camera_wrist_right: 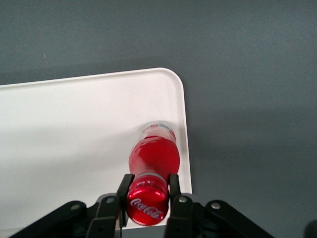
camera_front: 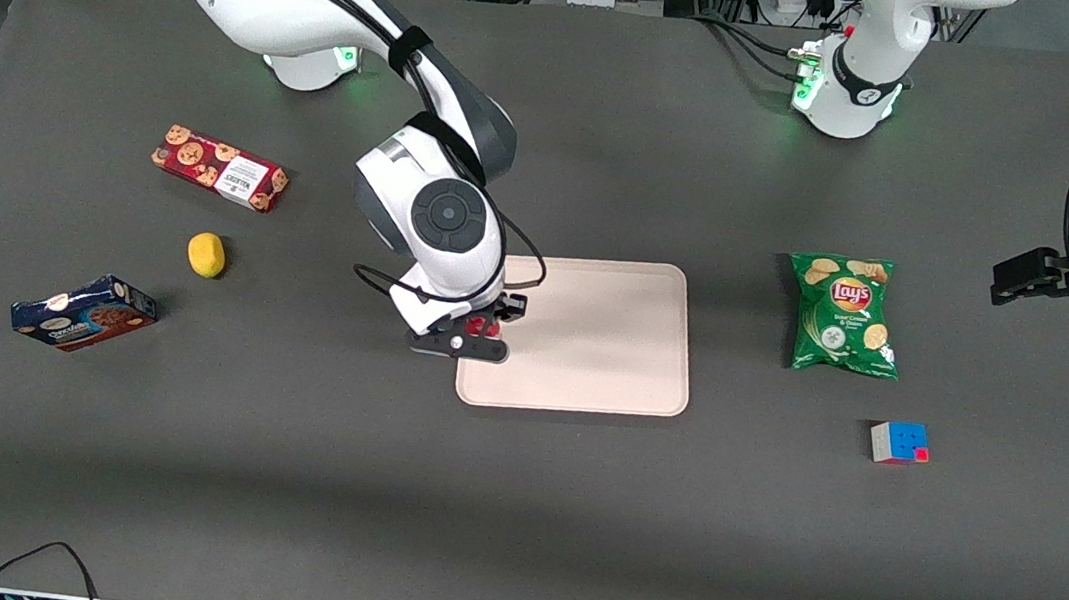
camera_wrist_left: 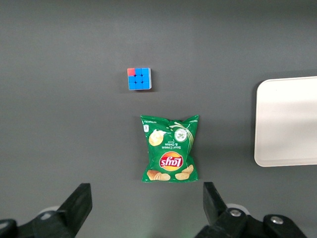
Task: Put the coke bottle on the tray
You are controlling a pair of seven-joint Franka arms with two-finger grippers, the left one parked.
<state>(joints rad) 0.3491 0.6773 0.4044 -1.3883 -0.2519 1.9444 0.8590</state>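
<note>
My right gripper (camera_front: 483, 327) is shut on the coke bottle (camera_wrist_right: 153, 158) at its red cap (camera_wrist_right: 147, 203), a finger pressed to each side. The bottle hangs upright with its clear base over the pale pinkish-beige tray (camera_wrist_right: 74, 134), close to the tray's edge and near a rounded corner. I cannot tell whether the base touches the tray. In the front view only a bit of red bottle (camera_front: 481, 325) shows under the gripper, over the edge of the tray (camera_front: 601, 338) toward the working arm's end. The tray's edge also shows in the left wrist view (camera_wrist_left: 290, 121).
Toward the working arm's end lie a red cookie box (camera_front: 219, 168), a yellow lemon (camera_front: 205, 255) and a blue snack box (camera_front: 83, 312). Toward the parked arm's end lie a green Lay's bag (camera_front: 845, 315) and a puzzle cube (camera_front: 899, 442).
</note>
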